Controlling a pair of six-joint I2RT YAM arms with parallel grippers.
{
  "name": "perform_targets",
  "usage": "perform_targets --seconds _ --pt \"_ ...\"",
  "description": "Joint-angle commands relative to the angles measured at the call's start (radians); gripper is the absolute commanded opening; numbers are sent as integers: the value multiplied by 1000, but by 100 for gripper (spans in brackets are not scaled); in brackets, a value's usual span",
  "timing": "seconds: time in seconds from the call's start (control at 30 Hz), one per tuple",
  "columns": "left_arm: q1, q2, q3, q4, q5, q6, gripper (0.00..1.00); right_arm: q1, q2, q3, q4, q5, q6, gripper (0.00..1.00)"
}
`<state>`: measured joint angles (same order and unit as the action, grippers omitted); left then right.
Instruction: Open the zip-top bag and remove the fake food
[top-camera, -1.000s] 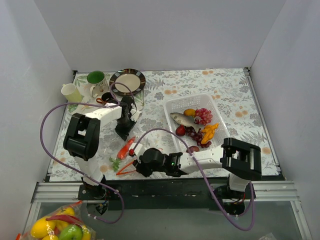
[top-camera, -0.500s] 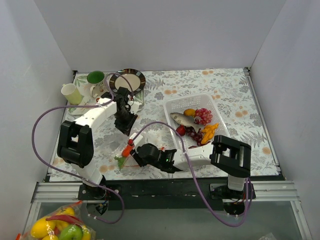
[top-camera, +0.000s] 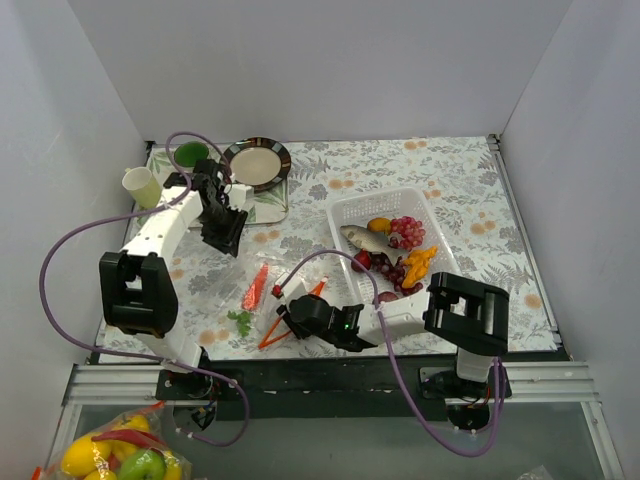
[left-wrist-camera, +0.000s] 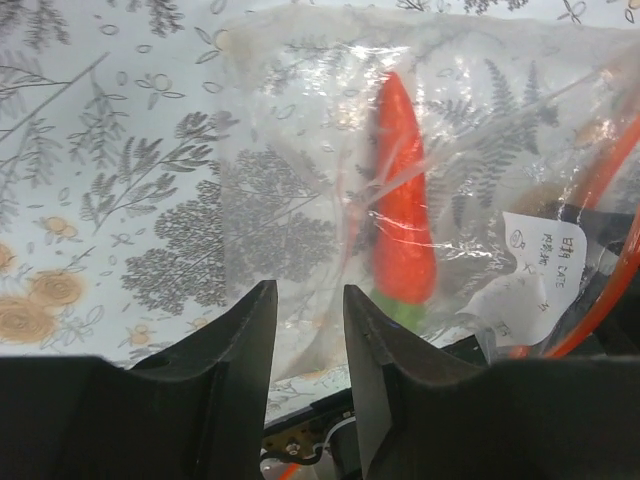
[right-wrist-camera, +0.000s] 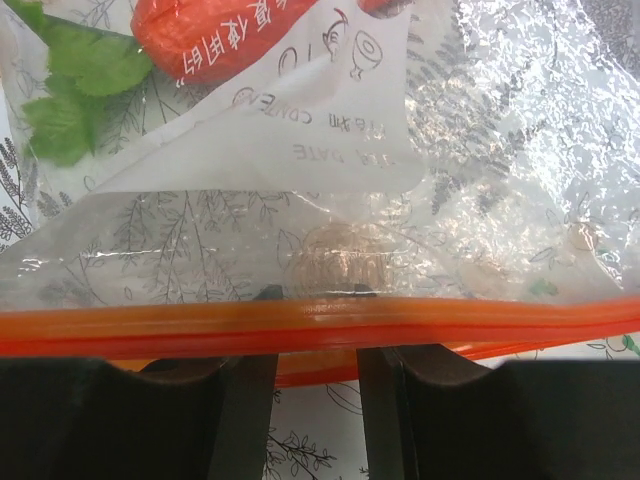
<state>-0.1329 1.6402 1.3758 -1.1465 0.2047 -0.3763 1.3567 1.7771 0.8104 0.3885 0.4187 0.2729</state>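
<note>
The right end effector reaches its parted fingers under the orange zip strip of the clear bag, which lies flat on the table just ahead of it. A red-orange toy carrot with a leafy green top sits inside the bag. The left end effector, fingers slightly parted and empty, hovers just above the bag. Other toy food fills the basket beside the right end effector.

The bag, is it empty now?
No, the zip-top bag has a red-orange carrot-like toy inside it, seen through the clear plastic in the left wrist view.
</note>
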Motion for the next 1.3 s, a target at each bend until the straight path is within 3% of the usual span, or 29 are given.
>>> perform_targets --seconds 0.0,0.13,0.27,0.3,0.33,0.37,0.7,0.97,1.03,1.07,1.1,1.13,1.17,1.27 --pt "-5 -59 -122 -6 85 22 33 4 -48 -17 36 23 23 43" --pt "32 -102 -265 79 18 54 34 4 -57 -28 38 26 29 43" --pt "65 -88 -282 90 56 66 39 4 -65 -43 39 11 37 44" --pt "68 -80 -278 91 61 66 48 4 -67 -46 42 9 38 44" --pt "69 -76 -273 93 67 71 68 4 -67 -51 43 9 40 45" --pt "69 -71 -273 99 73 76 98 4 -68 -51 43 8 42 45" --pt "84 -129 -352 93 41 149 98 9 -84 -82 43 12 61 48" --pt "84 -92 -423 125 146 185 98 7 -88 -77 41 2 69 43" --pt "84 -85 -391 125 174 188 92 9 -90 -73 41 0 68 43" --pt "84 -86 -368 111 217 191 79 9 -88 -71 38 -1 71 43" --pt "84 -83 -342 97 232 192 33 9 -87 -70 38 -1 72 42" --pt "84 -73 -281 85 239 166 12 9 -85 -68 38 -1 74 42" --pt "84 -63 -250 46 245 157 0 9 -84 -68 38 -1 77 42" --pt "84 -46 -131 -63 314 151 0 9 -79 -70 38 8 86 42"
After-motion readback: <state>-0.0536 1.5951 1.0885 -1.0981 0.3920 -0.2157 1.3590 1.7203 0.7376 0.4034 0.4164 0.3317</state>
